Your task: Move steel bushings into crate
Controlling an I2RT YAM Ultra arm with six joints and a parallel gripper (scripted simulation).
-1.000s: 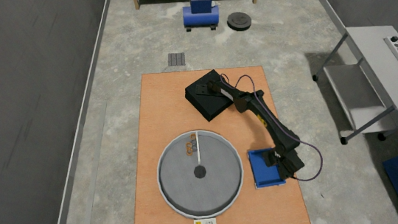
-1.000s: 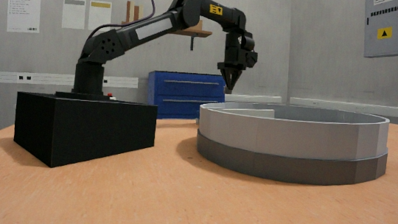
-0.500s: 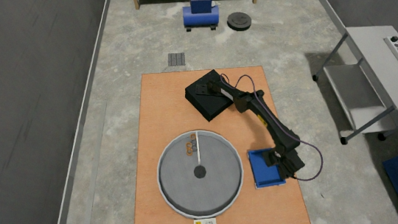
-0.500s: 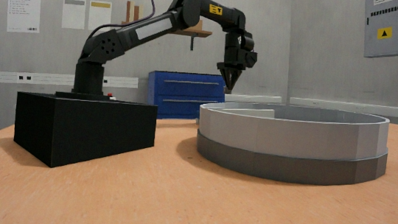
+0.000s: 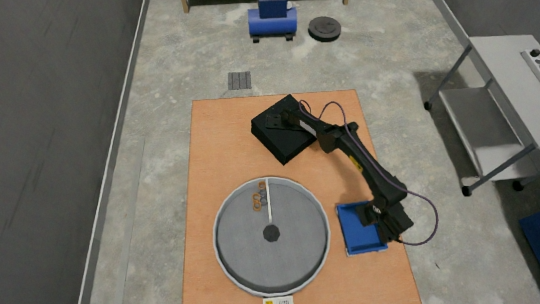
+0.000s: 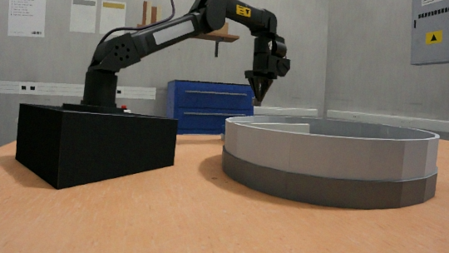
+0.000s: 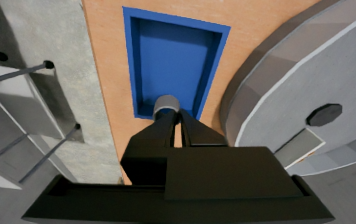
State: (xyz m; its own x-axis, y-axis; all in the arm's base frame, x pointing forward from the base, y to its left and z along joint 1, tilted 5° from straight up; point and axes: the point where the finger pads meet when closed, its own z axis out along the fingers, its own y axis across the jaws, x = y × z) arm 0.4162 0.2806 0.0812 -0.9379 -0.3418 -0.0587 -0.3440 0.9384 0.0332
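Grey steel bushing (image 7: 166,103) hangs in the black two-finger gripper (image 5: 388,233) (image 6: 258,98) (image 7: 178,112), closed on its wall, over the blue rectangular crate (image 5: 356,231) (image 7: 172,60) beside the tabletop's right edge in the top view.

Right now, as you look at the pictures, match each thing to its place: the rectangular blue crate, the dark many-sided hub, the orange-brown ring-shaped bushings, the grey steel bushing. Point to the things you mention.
1. Blue crate (image 5: 356,233) (image 7: 170,50)
2. Dark hub (image 5: 271,233) (image 7: 324,114)
3. Orange-brown bushings (image 5: 254,201)
4. Grey steel bushing (image 7: 166,99)

A. At the black gripper's (image 5: 387,238) (image 6: 259,100) (image 7: 178,115) fingertips
B. Beside the round grey turntable (image 5: 218,238) (image 6: 312,151) (image 7: 295,90)
C. Near the white divider (image 5: 269,201) (image 6: 287,127) (image 7: 311,145)
D. Turntable's middle

1-B, 2-D, 3-C, 4-A
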